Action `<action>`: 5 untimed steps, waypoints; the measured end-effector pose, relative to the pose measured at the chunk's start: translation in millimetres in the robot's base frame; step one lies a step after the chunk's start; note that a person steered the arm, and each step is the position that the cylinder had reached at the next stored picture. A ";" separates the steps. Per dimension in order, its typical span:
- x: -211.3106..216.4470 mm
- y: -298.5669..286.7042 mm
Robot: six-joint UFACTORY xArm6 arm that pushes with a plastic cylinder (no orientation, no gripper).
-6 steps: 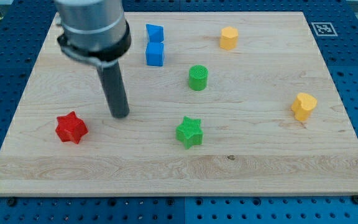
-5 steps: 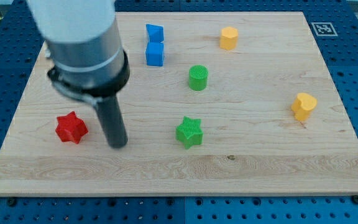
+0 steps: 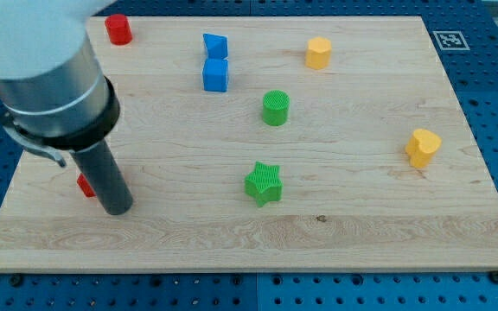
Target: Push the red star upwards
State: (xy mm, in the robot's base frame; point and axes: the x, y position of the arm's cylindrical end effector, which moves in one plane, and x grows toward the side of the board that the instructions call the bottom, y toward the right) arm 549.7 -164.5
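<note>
Rod and grey arm housing fill the view's left side, the housing leaning in from the top left corner and the dark rod dropping straight down to the board. My tip rests on the wood near the view's bottom left, holding nothing, since it is only a bare rod end. The red star is almost wholly hidden behind the rod; only a small red sliver shows just to the view's left of it, and whether the 2 touch I cannot tell. A red cylinder stands near the view's top left. 2 blue blocks sit together, an angular blue block just above a blue cube. A green cylinder stands near the middle, a green star below it. A yellow hexagonal block lies toward the top, a yellow heart-like block at the right.
</note>
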 end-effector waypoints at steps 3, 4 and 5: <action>-15.0 -41.0; -39.5 -41.0; -52.6 -34.8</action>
